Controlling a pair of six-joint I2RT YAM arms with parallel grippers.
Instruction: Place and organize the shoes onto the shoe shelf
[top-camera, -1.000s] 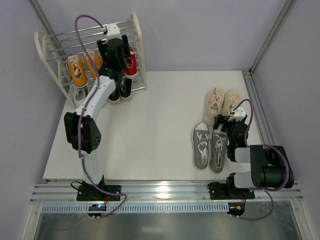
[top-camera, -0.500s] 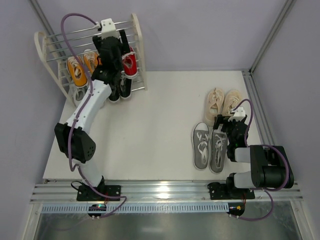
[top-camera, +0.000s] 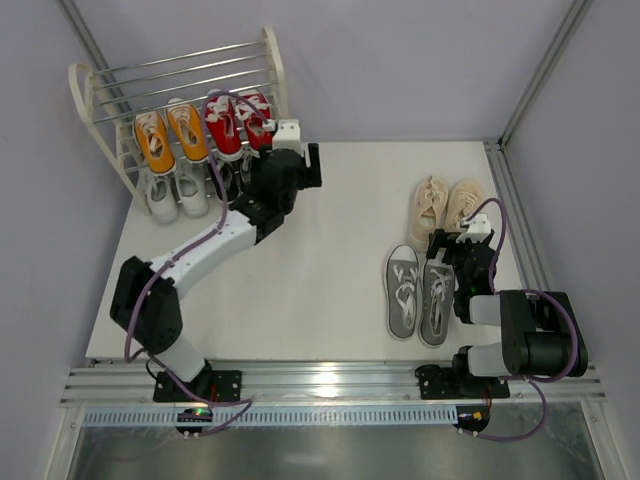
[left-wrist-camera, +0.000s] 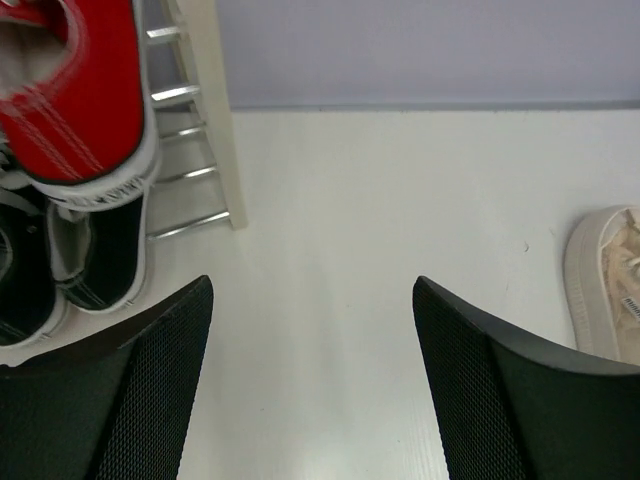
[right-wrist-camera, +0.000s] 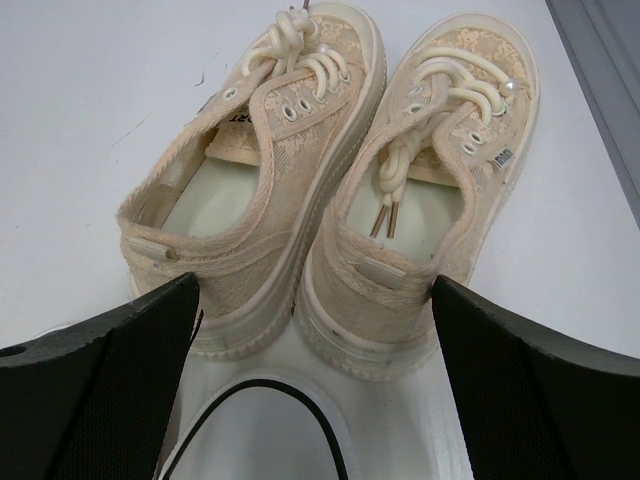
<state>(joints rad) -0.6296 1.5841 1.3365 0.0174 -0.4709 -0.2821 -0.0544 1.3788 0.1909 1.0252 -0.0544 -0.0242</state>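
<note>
Two black shoes (left-wrist-camera: 108, 250) cut off left | red shoe (left-wrist-camera: 80, 95) cropped top

so the worktop (top-camera: 330, 240) is just a plain matte white board, with pale lilac walls (top-camera: 400, 60) closing it in on three sides. silver metal struts (top-camera: 541, 70) run up at the back corners. along the near edge there's an aluminium rail (top-camera: 330, 385), then a white slotted strip (top-camera: 340, 413), then a shiny steel sheet (top-camera: 330, 452).

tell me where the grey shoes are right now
In the top view, the grey shoes sit side by side on the right half of the table, just nearer the arms than the beige shoes.
</note>
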